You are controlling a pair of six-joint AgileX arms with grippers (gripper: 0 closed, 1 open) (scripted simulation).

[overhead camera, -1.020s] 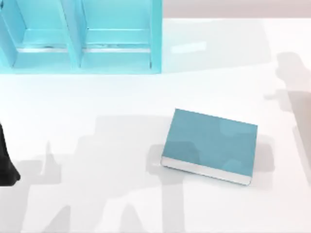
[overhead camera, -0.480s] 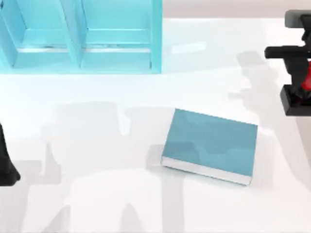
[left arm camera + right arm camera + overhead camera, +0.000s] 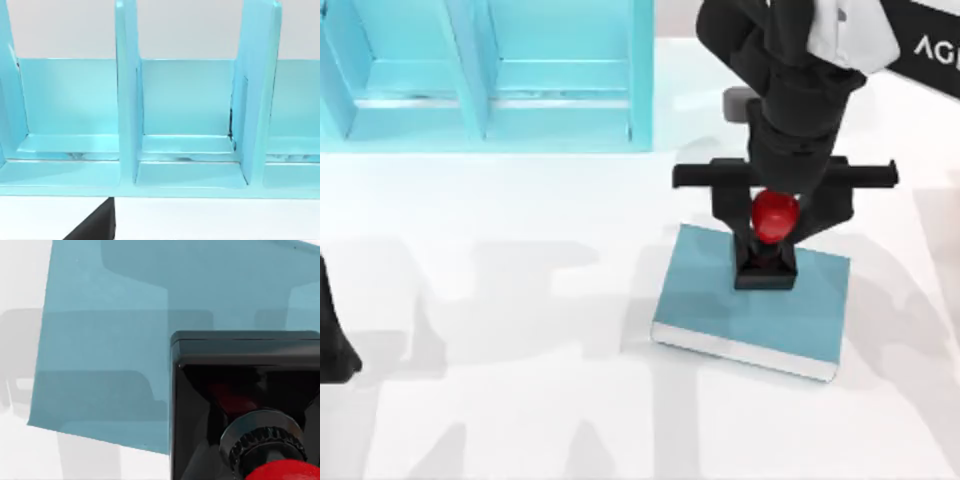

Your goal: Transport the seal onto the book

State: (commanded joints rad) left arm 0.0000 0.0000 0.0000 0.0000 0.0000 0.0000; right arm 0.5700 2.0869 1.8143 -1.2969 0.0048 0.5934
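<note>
Right gripper point(image 3: 767, 235) fingers clamp the seal point(image 3: 772, 222) above the book point(image 3: 720, 300); left arm parked.

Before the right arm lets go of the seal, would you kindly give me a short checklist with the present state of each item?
1. Seal held by right gripper: ok.
2. Seal over the book, not the table: ok.
3. Seal upright, red knob up: ok.
4. Black base touching the cover: cannot tell.
5. Seal inside the book's edges: ok, toward the far edge.
6. Left arm parked at the table's left edge, away from the book: ok.
</note>
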